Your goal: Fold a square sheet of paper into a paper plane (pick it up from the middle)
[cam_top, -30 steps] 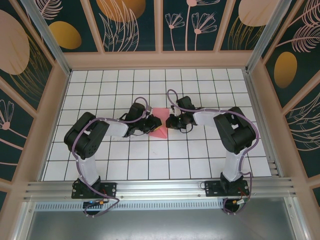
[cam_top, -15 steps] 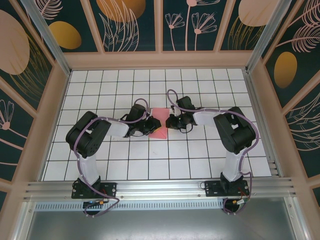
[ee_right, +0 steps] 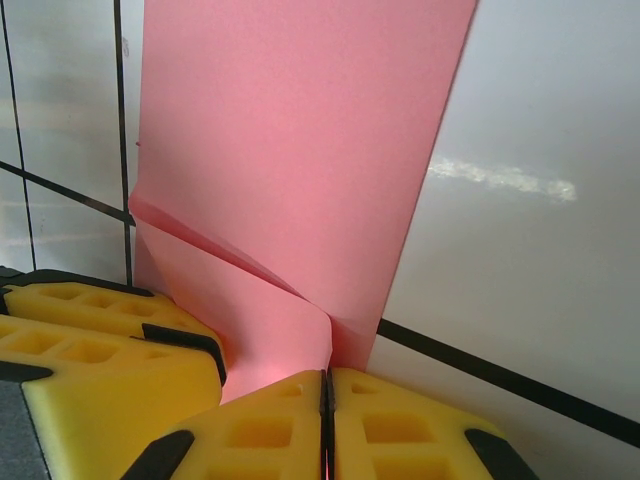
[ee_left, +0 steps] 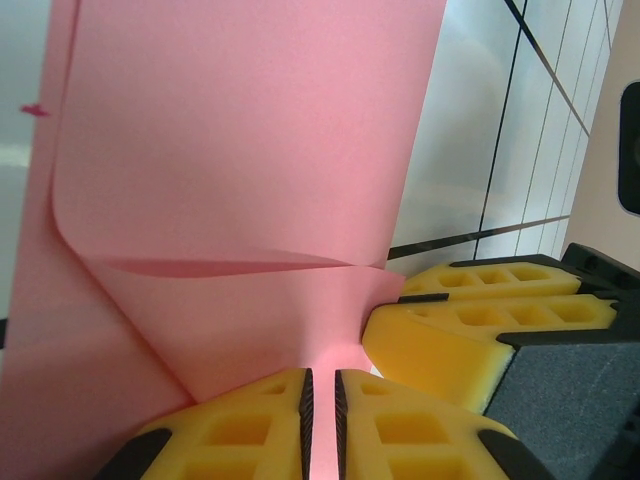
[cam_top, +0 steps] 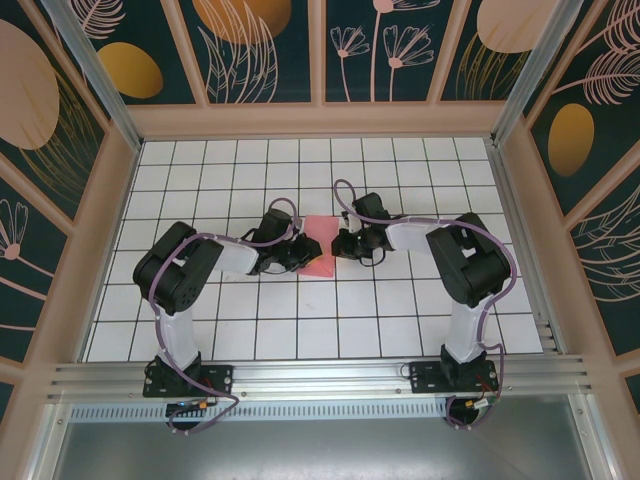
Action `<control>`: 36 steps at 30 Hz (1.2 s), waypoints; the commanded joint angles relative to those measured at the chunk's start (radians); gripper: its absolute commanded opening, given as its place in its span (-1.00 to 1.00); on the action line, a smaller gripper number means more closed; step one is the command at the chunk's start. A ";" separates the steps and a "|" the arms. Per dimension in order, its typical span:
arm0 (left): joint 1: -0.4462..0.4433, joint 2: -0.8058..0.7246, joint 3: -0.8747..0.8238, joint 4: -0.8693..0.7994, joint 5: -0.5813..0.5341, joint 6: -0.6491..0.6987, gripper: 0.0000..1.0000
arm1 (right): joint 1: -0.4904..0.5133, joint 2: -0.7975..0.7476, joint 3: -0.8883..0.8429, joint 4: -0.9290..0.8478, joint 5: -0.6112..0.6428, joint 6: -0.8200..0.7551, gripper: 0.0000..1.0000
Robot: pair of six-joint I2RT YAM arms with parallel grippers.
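Paper: creased pink sheet at the middle of the bench, between both tools.
Hidden: from above, its side edges sit under the tools; fold layers are hard to read.
Left tool: slightly open at the paper, not pinching it.
Right tool: pressed shut on the paper.
Change: the near end was pointed a second ago and is now squarer.

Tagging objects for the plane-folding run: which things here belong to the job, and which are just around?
Job:
- pink paper, partly folded
- left tool, slightly open at the paper
- right tool, shut on the paper

Just around:
- tiled table
- patterned walls
- metal rail at the front
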State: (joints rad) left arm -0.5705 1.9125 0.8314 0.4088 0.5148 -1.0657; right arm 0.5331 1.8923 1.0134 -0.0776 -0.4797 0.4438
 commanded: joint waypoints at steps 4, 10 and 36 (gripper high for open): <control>-0.002 0.023 0.018 -0.061 -0.012 0.027 -0.64 | 0.008 0.018 0.004 -0.017 0.018 -0.007 -0.76; -0.001 0.028 0.023 -0.110 -0.041 0.026 -0.65 | 0.008 -0.022 0.020 -0.042 0.047 0.008 -0.64; -0.002 0.043 0.021 -0.163 -0.088 -0.007 -0.74 | 0.136 -0.116 -0.094 -0.007 0.031 0.074 -0.79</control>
State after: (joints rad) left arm -0.5743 1.9141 0.8616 0.3317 0.4839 -1.0676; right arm 0.6678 1.7496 0.9314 -0.1005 -0.4458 0.5007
